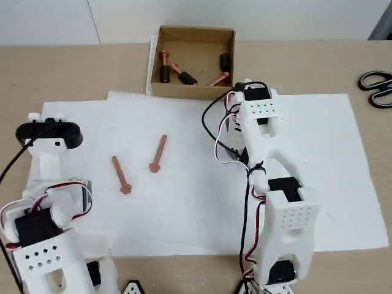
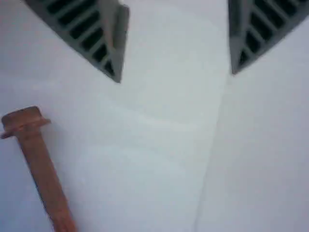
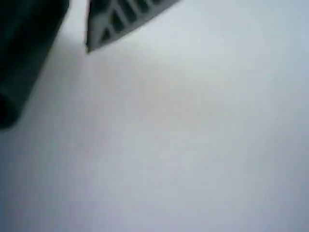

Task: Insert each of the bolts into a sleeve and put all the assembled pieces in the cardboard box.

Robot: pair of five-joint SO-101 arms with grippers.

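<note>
With its jaws spread over the white paper (image 1: 184, 208), the left gripper (image 2: 176, 75) should straddle the nearer bolt (image 1: 121, 174) mid-shank before closing, the other bolt (image 1: 158, 153) lying just beyond, and the right gripper (image 1: 244, 90), whose grip I cannot tell, sits by the cardboard box (image 1: 190, 92).

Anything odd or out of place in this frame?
In the cardboard box, a black sleeve lies apart from a bare-looking bolt, seemingly unassembled. Scissors lie far right, unrelated to the task.
</note>
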